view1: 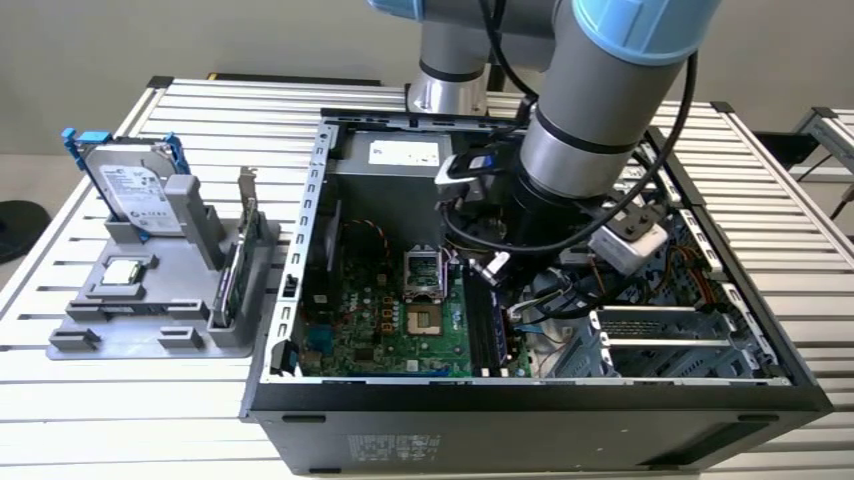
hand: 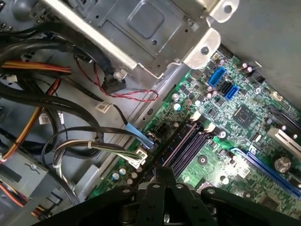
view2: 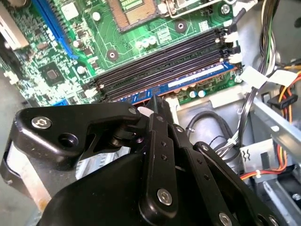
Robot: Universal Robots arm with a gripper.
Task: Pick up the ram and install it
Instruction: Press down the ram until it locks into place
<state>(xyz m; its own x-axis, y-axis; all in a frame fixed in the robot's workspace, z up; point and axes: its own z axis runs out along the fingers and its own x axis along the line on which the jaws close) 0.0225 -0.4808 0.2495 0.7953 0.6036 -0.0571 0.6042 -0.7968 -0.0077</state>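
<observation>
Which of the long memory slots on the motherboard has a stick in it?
The slot at the motherboard's edge, closest to the hand: it holds the blue ram. The other slots are empty and black.

arm (view1: pixel 587 110): reaching steeply down | end effector (view2: pixel 157 101): fingers closed together, pointing down

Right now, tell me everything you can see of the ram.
In the second wrist view the ram is a long, thin blue strip on edge, lying parallel to the motherboard's black slots, on their side away from the socket. The gripper sits over it near one end. Whether it is seated, I cannot tell.
</observation>
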